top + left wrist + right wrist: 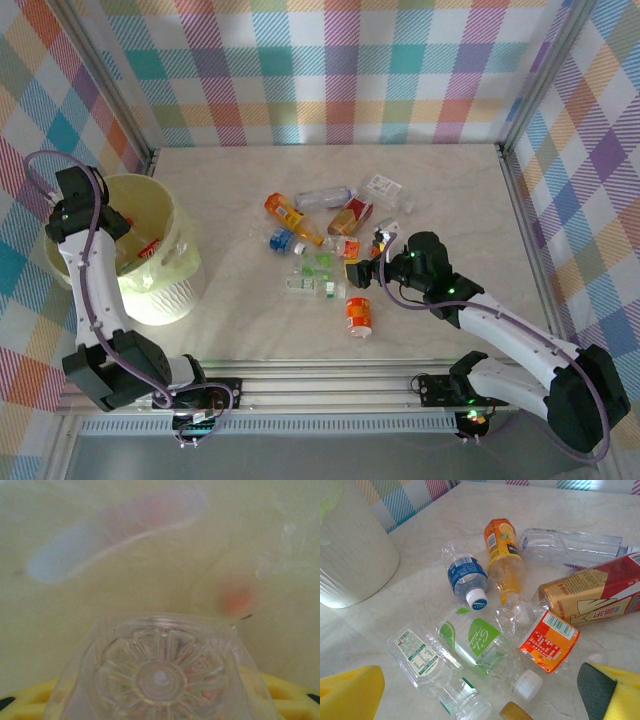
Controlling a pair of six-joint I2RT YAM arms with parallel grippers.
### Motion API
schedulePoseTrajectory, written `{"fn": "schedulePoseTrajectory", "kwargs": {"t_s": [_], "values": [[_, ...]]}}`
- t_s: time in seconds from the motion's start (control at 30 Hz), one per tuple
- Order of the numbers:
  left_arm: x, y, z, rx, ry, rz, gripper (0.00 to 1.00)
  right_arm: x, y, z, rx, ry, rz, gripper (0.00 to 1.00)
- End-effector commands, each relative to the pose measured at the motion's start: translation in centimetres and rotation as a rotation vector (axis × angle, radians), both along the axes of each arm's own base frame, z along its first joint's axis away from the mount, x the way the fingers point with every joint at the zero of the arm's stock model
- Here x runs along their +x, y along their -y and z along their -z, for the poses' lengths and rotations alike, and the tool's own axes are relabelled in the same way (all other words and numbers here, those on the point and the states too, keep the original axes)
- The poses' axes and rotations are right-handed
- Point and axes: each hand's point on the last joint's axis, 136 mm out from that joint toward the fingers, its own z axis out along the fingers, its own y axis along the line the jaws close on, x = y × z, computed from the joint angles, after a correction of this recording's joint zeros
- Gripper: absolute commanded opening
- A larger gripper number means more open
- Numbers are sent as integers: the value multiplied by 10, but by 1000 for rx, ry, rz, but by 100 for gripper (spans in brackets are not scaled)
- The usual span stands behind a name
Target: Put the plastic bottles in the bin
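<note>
While the left pincer (137, 249) clamps a clear bottle (160, 675) inside the bin (172, 300) at left, loose bottles (475, 640) litter the mid-frame counter (450, 200).
Empty, the right pincer (481, 696) gapes wide above them; judged light, crushable, slick: grip mid-body, across the label.

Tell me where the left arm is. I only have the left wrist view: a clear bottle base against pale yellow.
Observer: In the top view, the left gripper, holding that clear bottle, reaches down inside the bin at the table's left side.
Operator: Report what lies in the bin.
Observer: One red-and-white item shows inside it. I can't make out more.
Operator: Give me the right arm.
Observer: The right gripper is open, fingers apart and holding nothing, at the right edge of the bottles scattered mid-table.
Operator: Name the bottle closest to the arm bases.
Observer: An orange-labelled bottle, lying apart from the rest.
</note>
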Motion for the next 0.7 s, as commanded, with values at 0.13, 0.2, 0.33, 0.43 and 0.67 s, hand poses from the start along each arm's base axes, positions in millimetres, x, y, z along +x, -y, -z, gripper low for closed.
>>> {"fn": "schedulePoseTrajectory", "kwargs": {"t_s": [0.13, 0.2, 0.33, 0.43, 0.67], "values": [[12, 9, 29, -103, -8, 51, 54, -4, -2, -4, 27, 7, -10, 100], [13, 11, 32, -111, -16, 60, 58, -3, -2, -4, 27, 3, -5, 100], [16, 14, 30, -119, -4, 72, 67, -1, 1, -1, 20, -6, 16, 100], [18, 18, 23, -122, 20, 83, 73, 0, 3, 0, 17, -8, 30, 100], [18, 26, 6, -96, 53, 92, 95, 2, 7, 6, 5, -21, 59, 100]]}}
